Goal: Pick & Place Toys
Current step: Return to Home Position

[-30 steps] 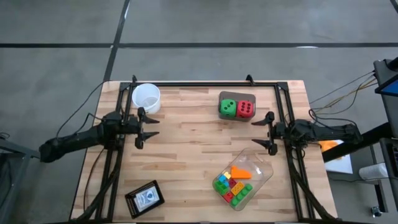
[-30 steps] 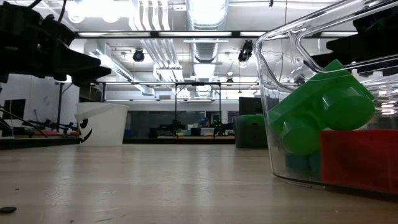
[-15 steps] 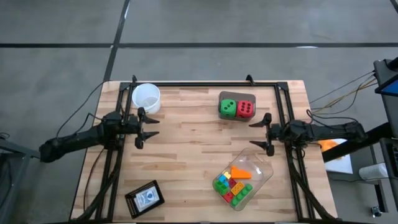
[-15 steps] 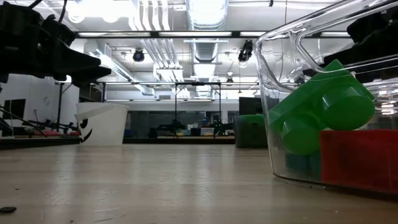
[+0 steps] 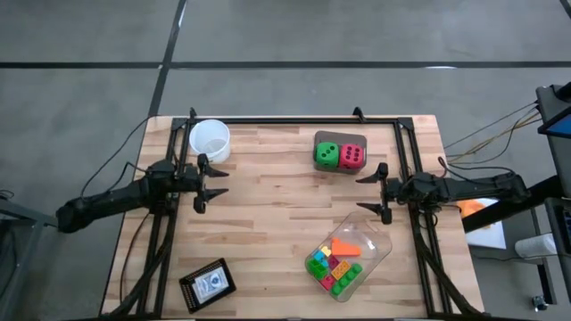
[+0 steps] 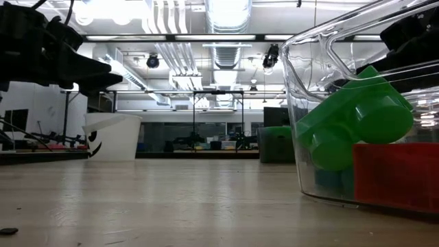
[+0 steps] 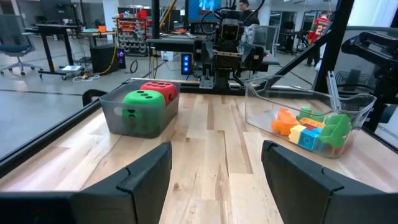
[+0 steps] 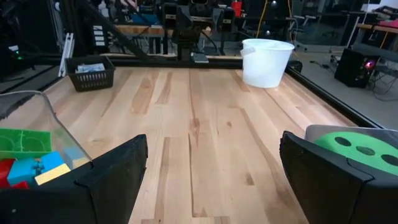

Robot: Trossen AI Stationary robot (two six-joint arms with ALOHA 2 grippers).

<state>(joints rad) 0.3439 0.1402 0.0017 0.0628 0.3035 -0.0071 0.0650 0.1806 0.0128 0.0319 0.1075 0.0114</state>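
Clear tray (image 6: 296, 158), red brick (image 6: 394, 171) — cut off at low view's edge.

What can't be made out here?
High view: print on the cards in the black bin is too small to read.
Low view: the clear tray runs off the right edge; the green brick hides bricks behind it.
Right wrist view: the green die sits partly behind a finger of the right tool.

Left arm (image 5: 107, 201), left of high view: matte black, slim, built of jointed segments | left gripper (image 5: 212, 183): black, two prong-like fingers on a crossbar | right arm (image 5: 473, 189), right of frame: same black jointed build | right gripper (image 5: 370, 192): black two-prong fork | left wrist view, bottom: fingers (image 7: 146, 177) broad, dark, flat-faced wedges
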